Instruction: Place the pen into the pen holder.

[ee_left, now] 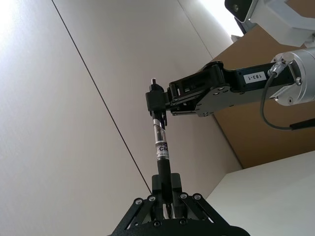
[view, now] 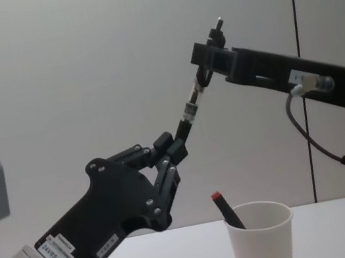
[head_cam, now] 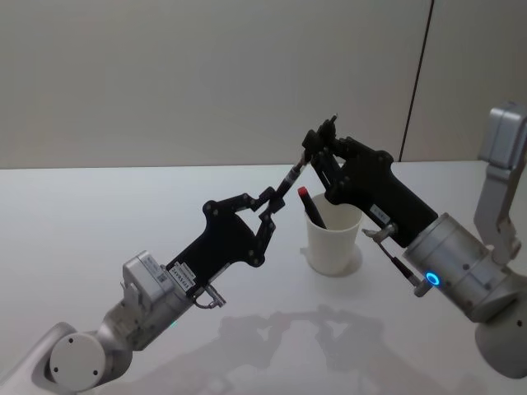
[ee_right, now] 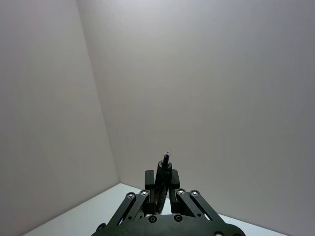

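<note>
A slim black pen (head_cam: pixel 292 177) with a silver band hangs tilted in the air above the table, to the left of the pen holder (head_cam: pixel 333 243), a white paper cup. My left gripper (head_cam: pixel 273 202) is shut on the pen's lower end, seen from the side in the chest view as the left gripper (view: pixel 176 143) below the pen (view: pixel 190 107). My right gripper (head_cam: pixel 315 152) is shut on its upper end, with the tip poking past the fingers (ee_right: pixel 164 179). Inside the pen holder (view: pixel 262 240) leans another pen with a red cap (view: pixel 225 210).
The white table (head_cam: pixel 123 214) spreads out to the left and front of the cup. A plain grey wall stands behind. My right arm's silver wrist (head_cam: pixel 461 271) hangs low to the right of the cup.
</note>
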{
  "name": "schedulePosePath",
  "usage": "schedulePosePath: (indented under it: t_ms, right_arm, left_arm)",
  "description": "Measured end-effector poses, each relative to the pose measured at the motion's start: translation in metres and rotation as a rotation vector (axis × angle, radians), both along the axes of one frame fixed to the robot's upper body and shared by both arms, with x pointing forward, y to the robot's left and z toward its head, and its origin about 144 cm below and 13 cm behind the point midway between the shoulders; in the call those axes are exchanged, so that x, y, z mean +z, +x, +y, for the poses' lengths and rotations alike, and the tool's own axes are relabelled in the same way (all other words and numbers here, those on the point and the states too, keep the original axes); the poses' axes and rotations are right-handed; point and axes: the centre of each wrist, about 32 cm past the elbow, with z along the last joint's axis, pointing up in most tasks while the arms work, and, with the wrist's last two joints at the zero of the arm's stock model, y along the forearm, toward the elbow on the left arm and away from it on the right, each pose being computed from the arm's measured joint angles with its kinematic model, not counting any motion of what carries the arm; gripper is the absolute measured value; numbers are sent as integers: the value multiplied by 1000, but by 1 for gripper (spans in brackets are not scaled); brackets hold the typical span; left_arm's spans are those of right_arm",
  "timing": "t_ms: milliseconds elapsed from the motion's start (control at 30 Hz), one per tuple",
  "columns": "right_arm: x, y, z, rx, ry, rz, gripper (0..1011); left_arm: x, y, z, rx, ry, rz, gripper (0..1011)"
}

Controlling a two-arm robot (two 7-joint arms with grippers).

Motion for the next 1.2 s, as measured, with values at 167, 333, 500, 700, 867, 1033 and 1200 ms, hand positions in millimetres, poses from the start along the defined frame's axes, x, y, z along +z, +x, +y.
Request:
schedulePosePath:
  t_ms: [167,333,500,700,867,1033,1200]
  right_arm:
    - [1,1,0,-3,4,0,148]
    - [2,1,0,-10,10,-3,148]
    - [2,2,0,-11,11,-5,146]
    - [2,2,0,-12,12,-6,146]
    - [3,2,-1,-13,13,-8,146]
    - [3,2,-1,-13,14,-10,146]
    - [4,1,-2,-17,14,-13,146]
  left_arm:
    - [0,0,0,0,-1,0,112]
    - [0,0,1,0,2,1,136]
    - [0,0,0,0,2,1,279]
    - [0,0,0,0,1,1,458]
    - [0,0,0,0,1,1,620]
    - [0,0,0,0,1,1,759]
    - [0,0,0,0,0,1,886]
